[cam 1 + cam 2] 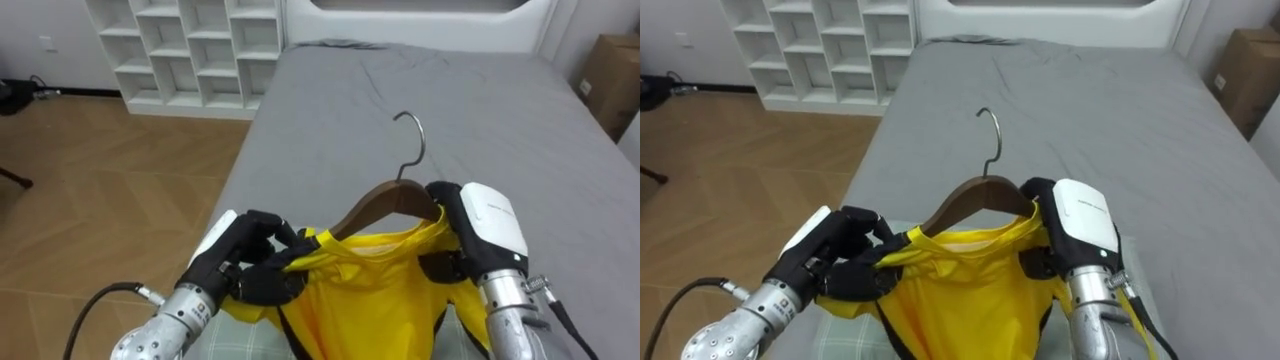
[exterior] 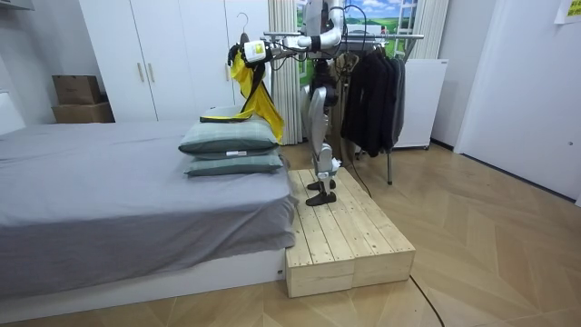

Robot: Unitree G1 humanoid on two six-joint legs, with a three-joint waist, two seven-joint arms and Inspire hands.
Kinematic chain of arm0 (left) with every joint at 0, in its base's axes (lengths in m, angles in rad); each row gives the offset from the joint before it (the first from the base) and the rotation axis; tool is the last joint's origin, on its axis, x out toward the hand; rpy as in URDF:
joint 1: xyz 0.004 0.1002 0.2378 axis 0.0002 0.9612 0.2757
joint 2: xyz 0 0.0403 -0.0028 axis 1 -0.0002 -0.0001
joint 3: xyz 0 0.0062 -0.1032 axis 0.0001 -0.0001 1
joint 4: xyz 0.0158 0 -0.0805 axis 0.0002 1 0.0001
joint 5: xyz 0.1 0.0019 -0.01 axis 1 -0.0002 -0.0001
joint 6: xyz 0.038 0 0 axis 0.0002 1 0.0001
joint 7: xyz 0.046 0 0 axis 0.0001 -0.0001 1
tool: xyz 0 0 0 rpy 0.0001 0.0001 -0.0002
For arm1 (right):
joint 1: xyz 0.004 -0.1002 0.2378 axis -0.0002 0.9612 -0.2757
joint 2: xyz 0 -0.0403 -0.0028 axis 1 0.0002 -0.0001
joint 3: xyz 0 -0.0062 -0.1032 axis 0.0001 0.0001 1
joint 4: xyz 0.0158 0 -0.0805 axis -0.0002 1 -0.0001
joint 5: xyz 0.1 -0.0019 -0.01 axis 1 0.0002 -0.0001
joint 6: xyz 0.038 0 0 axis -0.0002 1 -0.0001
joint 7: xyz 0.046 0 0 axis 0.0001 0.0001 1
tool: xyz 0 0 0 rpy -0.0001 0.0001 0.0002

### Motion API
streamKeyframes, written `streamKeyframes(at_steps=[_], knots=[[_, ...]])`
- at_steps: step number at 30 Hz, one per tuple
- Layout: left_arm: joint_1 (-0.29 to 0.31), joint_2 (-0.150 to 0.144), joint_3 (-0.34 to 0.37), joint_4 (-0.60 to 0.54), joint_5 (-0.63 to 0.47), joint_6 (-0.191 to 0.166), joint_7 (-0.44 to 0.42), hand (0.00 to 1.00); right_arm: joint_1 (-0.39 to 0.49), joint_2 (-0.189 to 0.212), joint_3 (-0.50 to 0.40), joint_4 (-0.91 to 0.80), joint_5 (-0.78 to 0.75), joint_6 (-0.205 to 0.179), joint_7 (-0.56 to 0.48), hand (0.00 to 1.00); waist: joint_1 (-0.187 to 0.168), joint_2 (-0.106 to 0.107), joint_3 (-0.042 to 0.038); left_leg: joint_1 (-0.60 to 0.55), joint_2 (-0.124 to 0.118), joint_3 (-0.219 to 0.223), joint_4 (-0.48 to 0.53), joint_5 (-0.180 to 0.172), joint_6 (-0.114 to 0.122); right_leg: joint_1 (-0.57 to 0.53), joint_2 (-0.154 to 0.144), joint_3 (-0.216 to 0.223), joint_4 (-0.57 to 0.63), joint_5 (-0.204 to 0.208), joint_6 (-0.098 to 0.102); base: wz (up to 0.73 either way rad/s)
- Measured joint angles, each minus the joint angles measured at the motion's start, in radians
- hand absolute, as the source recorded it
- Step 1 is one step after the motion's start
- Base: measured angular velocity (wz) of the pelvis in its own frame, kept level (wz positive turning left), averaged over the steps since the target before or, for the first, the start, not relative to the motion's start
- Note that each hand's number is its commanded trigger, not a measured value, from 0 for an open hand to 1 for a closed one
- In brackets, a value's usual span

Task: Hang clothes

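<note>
Soft, even light fills the room, seemingly from overhead. The grey bed [image 1: 480, 110] below me carries no hard shadow, just faint darker creases. The white back of my right hand [image 1: 490, 225], closing on the hanger [image 1: 385, 200], is the brightest thing I see, almost glaring. My left hand [image 1: 250, 265] is dark, and its fingers [image 1: 275, 285], curled into the yellow garment [image 1: 370, 295], lose detail in shade. The garment's folds hold soft shadows. In the room view the wooden floor [image 2: 490, 227] shows a pale sheen.
</note>
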Motion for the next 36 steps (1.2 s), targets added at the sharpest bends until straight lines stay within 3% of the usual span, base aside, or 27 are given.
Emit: streamKeyframes(at_steps=[8, 12, 28, 29, 30, 31, 36], knots=[[0.000, 0.001, 0.001, 0.000, 0.000, 0.000, 0.000, 1.00, 0.000, -0.023, 0.006, 0.000, -0.016, -0.012, 0.000, 1.00, 0.000, 0.003, -0.0034, 0.005, 0.000, 0.001, 0.002, 0.000, 0.000, 0.004, 0.000, 0.005, 0.000, 0.000, 0.000, 0.00], [0.000, 0.009, 0.004, 0.000, 0.000, 0.000, 0.001, 1.00, 0.000, -0.034, 0.016, 0.000, -0.014, -0.028, 0.000, 1.00, 0.000, 0.006, -0.0125, 0.009, 0.000, 0.001, 0.002, 0.000, 0.000, 0.008, 0.000, 0.005, 0.000, 0.000, 0.000, 0.00], [0.000, 0.021, 0.007, 0.000, 0.000, 0.000, 0.000, 1.00, 0.000, -0.034, 0.027, 0.000, -0.011, -0.033, 0.000, 1.00, 0.002, 0.003, -0.0149, 0.021, 0.001, 0.002, 0.002, 0.003, -0.001, 0.022, 0.000, 0.005, 0.002, 0.000, 0.000, 0.00], [0.000, 0.022, 0.007, 0.000, 0.000, 0.000, 0.000, 0.76, 0.000, -0.034, 0.027, 0.000, -0.008, -0.033, 0.000, 1.00, 0.003, 0.003, -0.0149, 0.021, 0.001, 0.002, 0.002, 0.003, -0.001, 0.022, 0.000, 0.005, 0.002, 0.000, 0.000, 0.00], [0.000, 0.022, 0.007, 0.000, 0.000, 0.000, 0.000, 0.64, 0.000, -0.035, 0.029, 0.000, -0.006, -0.033, 0.000, 1.00, 0.003, 0.003, -0.0150, 0.022, 0.001, 0.002, 0.002, 0.003, -0.001, 0.022, 0.000, 0.005, 0.002, 0.000, 0.000, 0.00], [0.000, 0.023, 0.007, 0.000, 0.000, 0.000, 0.000, 0.00, 0.000, -0.035, 0.030, 0.000, -0.006, -0.033, 0.000, 1.00, 0.003, 0.003, -0.0149, 0.023, 0.001, 0.003, 0.002, 0.004, -0.001, 0.022, 0.000, 0.007, 0.002, 0.000, 0.000, 0.00], [0.000, 0.021, 0.005, 0.000, 0.000, 0.000, 0.000, 0.00, 0.000, -0.036, 0.030, 0.000, -0.008, -0.034, 0.000, 1.00, 0.000, 0.002, -0.0150, 0.022, 0.000, 0.004, 0.001, 0.004, -0.001, 0.021, 0.000, 0.008, 0.002, 0.000, 0.000, 0.00]])
